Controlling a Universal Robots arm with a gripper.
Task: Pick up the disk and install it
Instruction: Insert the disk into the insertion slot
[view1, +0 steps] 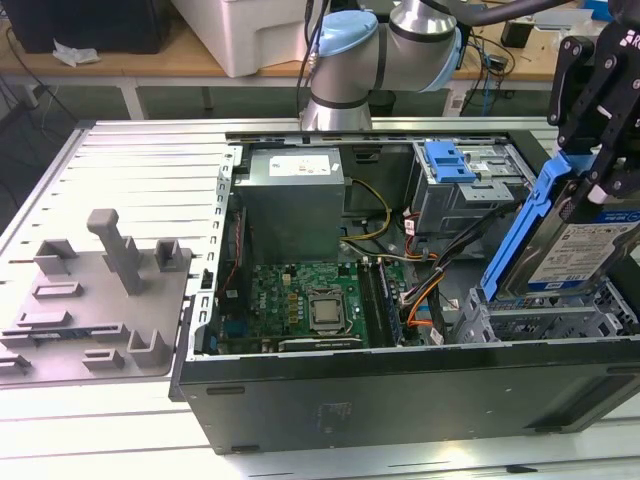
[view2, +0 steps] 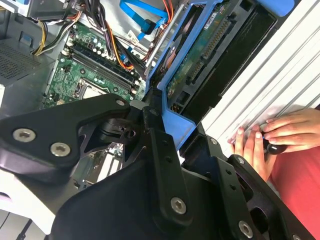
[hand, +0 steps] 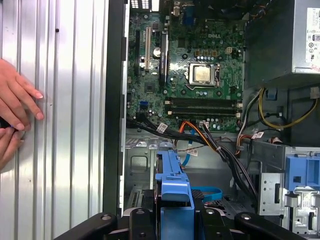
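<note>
The gripper (view1: 592, 192) clamps its fingers on the disk (view1: 585, 255) (tilted, blue-framed) over the open computer case (view1: 400, 395), at the exterior view's right.

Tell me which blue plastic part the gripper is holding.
The blue carrier bracket framing the disk, held tilted by the gripper at the exterior view's right. The blue latch sits on the grey drive cage, apart from the gripper.
</note>
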